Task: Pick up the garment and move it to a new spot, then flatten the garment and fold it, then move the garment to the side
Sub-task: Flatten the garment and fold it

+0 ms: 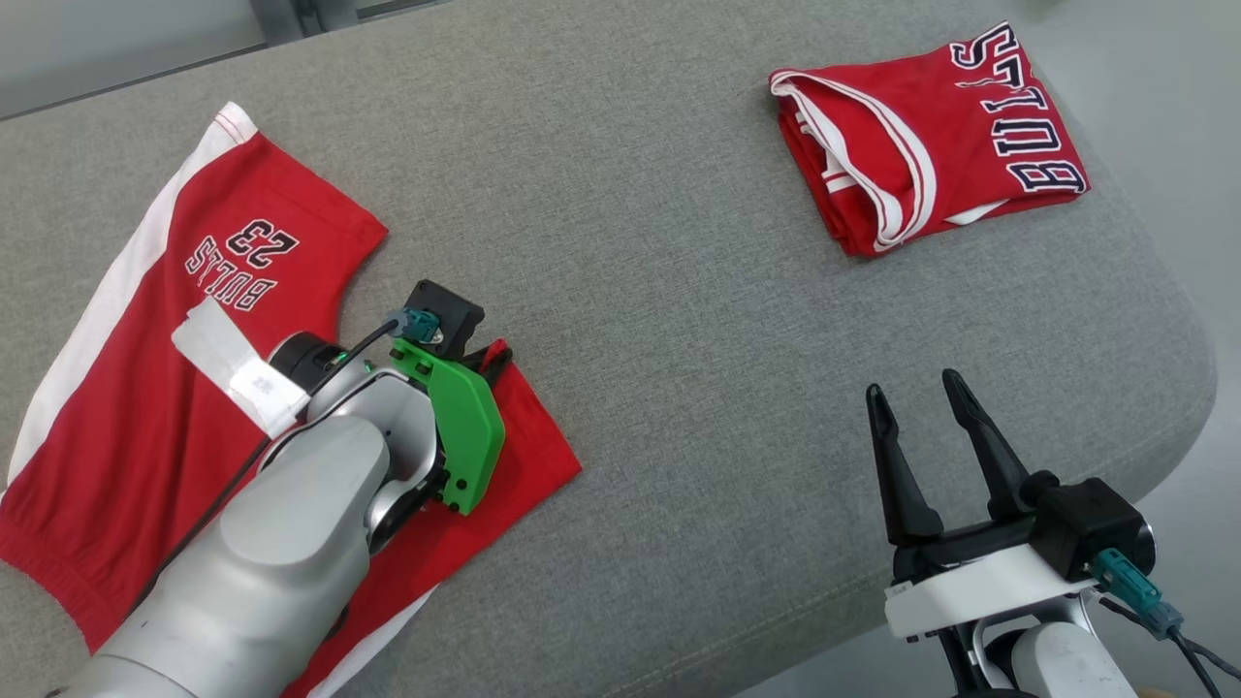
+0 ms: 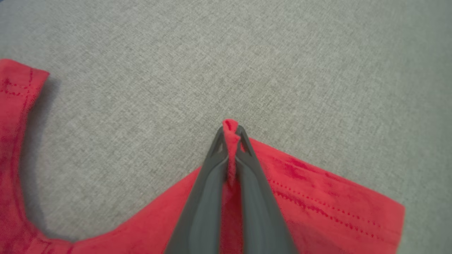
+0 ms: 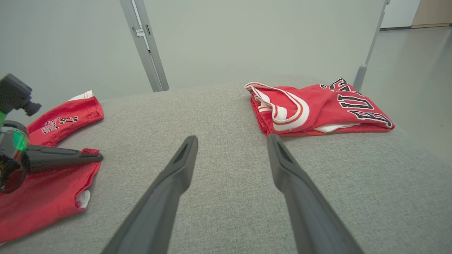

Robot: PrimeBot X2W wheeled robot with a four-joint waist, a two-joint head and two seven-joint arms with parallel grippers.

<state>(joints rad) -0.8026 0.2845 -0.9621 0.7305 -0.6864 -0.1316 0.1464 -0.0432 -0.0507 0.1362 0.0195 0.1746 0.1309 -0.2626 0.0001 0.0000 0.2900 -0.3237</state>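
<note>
Left wrist view showed the left gripper (image 2: 231, 131) clamped on the shorts' (image 1: 126, 407) hem corner, left of the middle of the cushion (image 1: 679, 320). The right gripper (image 1: 914, 386) gaped. The grip had just closed, and a low slide along the cushion would come next.

Bright, even, soft light with no glare; a faint shadow edges the garment (image 2: 14, 141) at the slightly blurred left wrist view's left, and the right wrist view's edges bend.
</note>
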